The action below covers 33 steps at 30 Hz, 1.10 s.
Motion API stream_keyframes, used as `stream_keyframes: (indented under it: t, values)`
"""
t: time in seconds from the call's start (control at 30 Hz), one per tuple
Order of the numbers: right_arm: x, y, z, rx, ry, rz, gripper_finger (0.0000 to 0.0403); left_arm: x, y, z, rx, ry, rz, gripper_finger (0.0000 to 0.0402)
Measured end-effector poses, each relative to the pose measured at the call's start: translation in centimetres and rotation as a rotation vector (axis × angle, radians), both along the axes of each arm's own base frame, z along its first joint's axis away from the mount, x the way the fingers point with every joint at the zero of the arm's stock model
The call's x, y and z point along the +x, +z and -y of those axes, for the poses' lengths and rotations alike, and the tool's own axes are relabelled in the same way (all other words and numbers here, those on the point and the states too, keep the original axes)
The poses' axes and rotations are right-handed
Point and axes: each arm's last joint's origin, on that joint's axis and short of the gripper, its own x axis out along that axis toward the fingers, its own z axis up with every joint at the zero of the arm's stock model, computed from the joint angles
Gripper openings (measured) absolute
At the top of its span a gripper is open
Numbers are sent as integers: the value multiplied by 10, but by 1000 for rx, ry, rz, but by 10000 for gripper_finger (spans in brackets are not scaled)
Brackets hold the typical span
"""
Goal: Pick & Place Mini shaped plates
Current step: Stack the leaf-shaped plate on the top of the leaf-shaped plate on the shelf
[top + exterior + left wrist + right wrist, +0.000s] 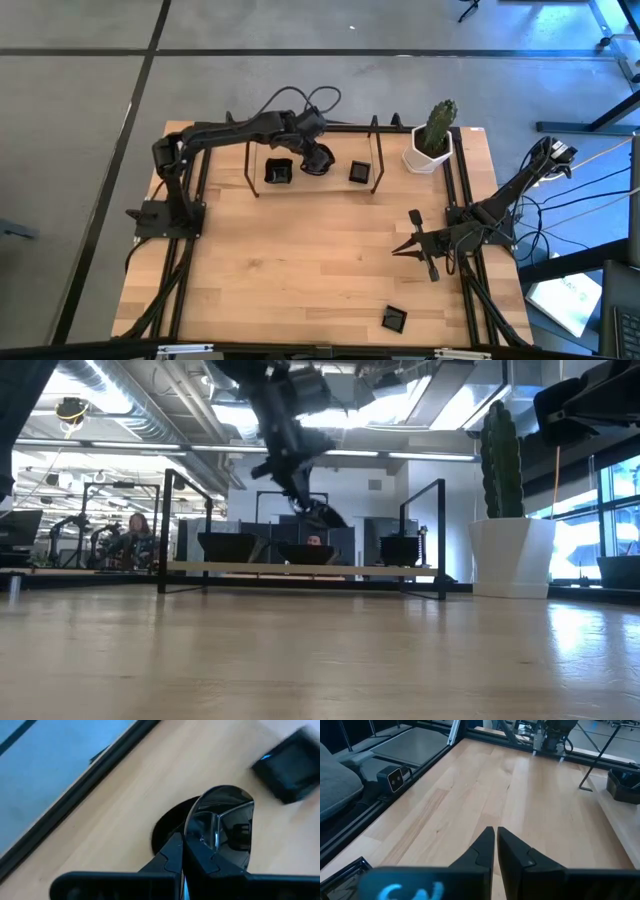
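Now left pincer [184,851] clamps rounded plate [225,827] rim, above shelf [125,805].

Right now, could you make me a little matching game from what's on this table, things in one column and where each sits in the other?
Things:
1. cactus pot
2. lone square plate
3. rounded plate
4. right pincer

Places:
A. pinched in the left pincer
B. near table edge
C. far right corner
D. hovering empty, right side

Pairs: 1-C, 2-B, 3-A, 4-D

An open-plan office or lab. Exposed silver ceiling ducts [130,405] hang overhead. Dark desk partitions [225,530] stand behind the pale wooden surface [300,260].
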Motion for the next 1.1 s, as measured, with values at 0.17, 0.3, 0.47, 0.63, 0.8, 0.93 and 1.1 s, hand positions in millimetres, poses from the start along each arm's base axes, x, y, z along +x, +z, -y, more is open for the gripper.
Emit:
stream_keyframes:
  t: [0.17,0.3,0.47,0.63,0.8,0.93,1.1]
  values:
    - [0,-1,-1,8,22,-10,24,-1,-19,-2,-9,5,18,2]
    - [0,-1,-1,-1,27,-8,24,-5,-28,-9,-12,28,31,2]
    - [0,-1,-1,-5,27,-7,24,-10,-37,-14,-35,48,34,2]
    - [0,-1,-1,-5,26,-7,24,-13,-45,-13,-56,63,19,6]
    - [0,-1,-1,-5,26,-7,24,-11,-46,-6,-56,29,-2,10]
    - [0,-1,-1,-5,26,-7,24,-11,-47,-3,-41,-16,-34,30]
    - [0,-1,-1,-5,26,-7,24,-13,-48,-2,-15,-2,-69,78]
